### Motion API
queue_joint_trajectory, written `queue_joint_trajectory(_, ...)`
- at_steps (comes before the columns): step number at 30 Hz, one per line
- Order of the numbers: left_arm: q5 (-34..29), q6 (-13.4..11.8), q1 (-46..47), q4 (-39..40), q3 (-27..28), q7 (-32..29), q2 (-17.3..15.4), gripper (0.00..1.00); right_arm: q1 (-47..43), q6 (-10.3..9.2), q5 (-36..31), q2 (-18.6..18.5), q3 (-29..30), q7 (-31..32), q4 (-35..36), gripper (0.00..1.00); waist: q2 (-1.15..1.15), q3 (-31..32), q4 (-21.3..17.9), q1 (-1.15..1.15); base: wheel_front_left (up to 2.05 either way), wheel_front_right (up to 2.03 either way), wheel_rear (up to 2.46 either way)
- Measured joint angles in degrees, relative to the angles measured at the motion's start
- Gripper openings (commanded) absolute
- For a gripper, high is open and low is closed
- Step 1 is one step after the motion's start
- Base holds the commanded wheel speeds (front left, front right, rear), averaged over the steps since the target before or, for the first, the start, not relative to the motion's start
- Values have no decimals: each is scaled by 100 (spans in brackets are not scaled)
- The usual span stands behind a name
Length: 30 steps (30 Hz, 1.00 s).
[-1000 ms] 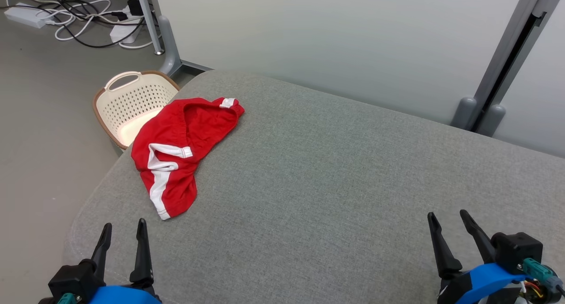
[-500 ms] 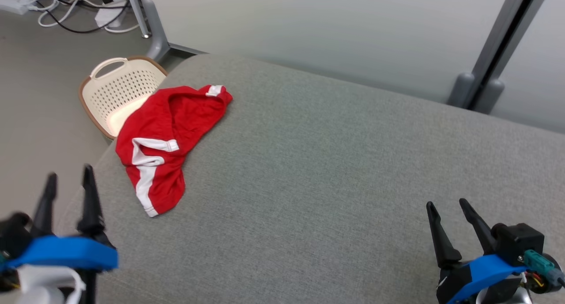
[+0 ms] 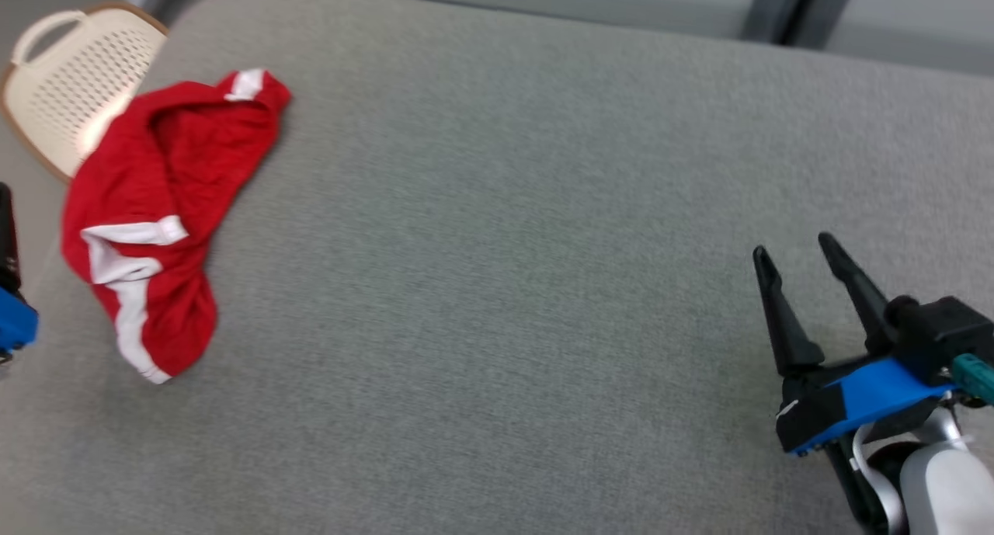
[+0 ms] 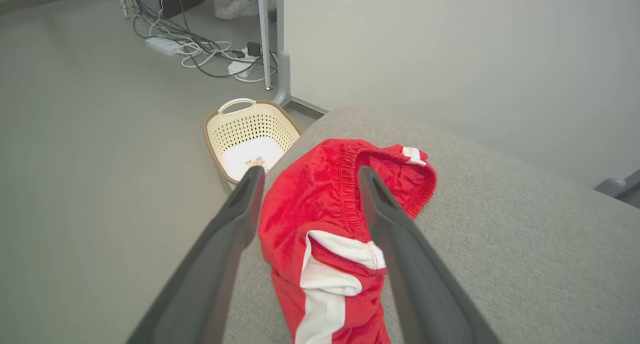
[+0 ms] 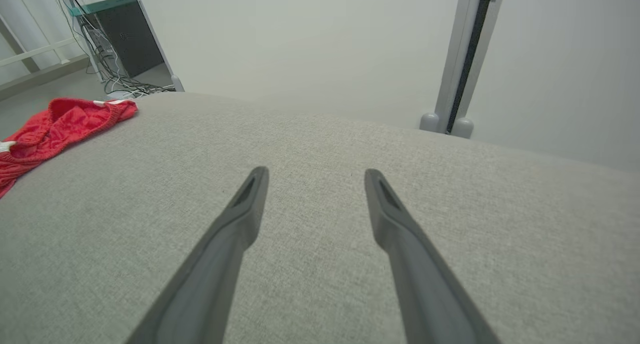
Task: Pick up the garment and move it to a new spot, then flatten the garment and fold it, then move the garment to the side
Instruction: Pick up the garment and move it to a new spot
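Red shorts [image 3: 155, 209] are lying crumpled at 9 o'clock in the head view, on the left edge of the grey fabric-covered table [image 3: 543, 209], white side stripe facing up. Left gripper [image 4: 310, 172] is hovering over that edge and pointing at the shorts, jaws spread, gripping nothing. Right gripper [image 3: 794, 248] is hovering at 4 o'clock, jaws spread and empty, well apart from the shorts. Cream perforated laundry basket [image 3: 70, 77] is standing on the floor at 10 o'clock, just beside the table corner.
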<state>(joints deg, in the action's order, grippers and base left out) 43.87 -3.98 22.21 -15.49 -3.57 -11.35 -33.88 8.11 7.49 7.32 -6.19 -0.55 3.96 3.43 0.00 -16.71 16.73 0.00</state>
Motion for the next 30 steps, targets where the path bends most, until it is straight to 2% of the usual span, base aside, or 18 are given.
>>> queue_joint_trajectory(4, 439, 152, 309, -626, 231, -360, -93, 100, 186, -1, 4, -127, -38, 91, 232, 100, 0, -450, -280, 0, 0, 0, 0)
queue_joint_trajectory(10, 769, 254, 581, -1585, 426, -659, -240, 100, 375, -1, 46, -179, -90, 102, 586, 100, 0, -1076, -735, 1, 0, 0, 0)
queue_joint_trajectory(17, 1114, 113, 806, -2443, 505, -1213, -171, 100, 343, -1, 66, -181, 47, 91, 669, 100, 0, -1510, -1207, 1, 0, 0, 0)
queue_joint_trajectory(19, 1159, 102, 864, -2575, 464, -1543, -275, 42, 316, -1, 84, -174, 63, 51, 653, 100, 0, -1514, -1284, -1, 0, 0, 0)
queue_joint_trajectory(20, 1148, 105, 878, -2601, 433, -1600, -310, 0, 310, -1, 85, -166, 64, 44, 641, 100, 0, -1487, -1299, -1, 0, 0, 0)
queue_joint_trajectory(26, 1001, 230, 862, -2604, 352, -1250, -257, 0, 304, -1, 136, -109, -43, -60, 447, 100, 0, -1103, -1282, 0, 0, 0, 0)
queue_joint_trajectory(30, 820, 404, 976, -2281, 288, -987, -450, 0, 250, -1, 199, -35, -118, -160, 225, 100, 0, -718, -1248, 0, 0, 0, 0)
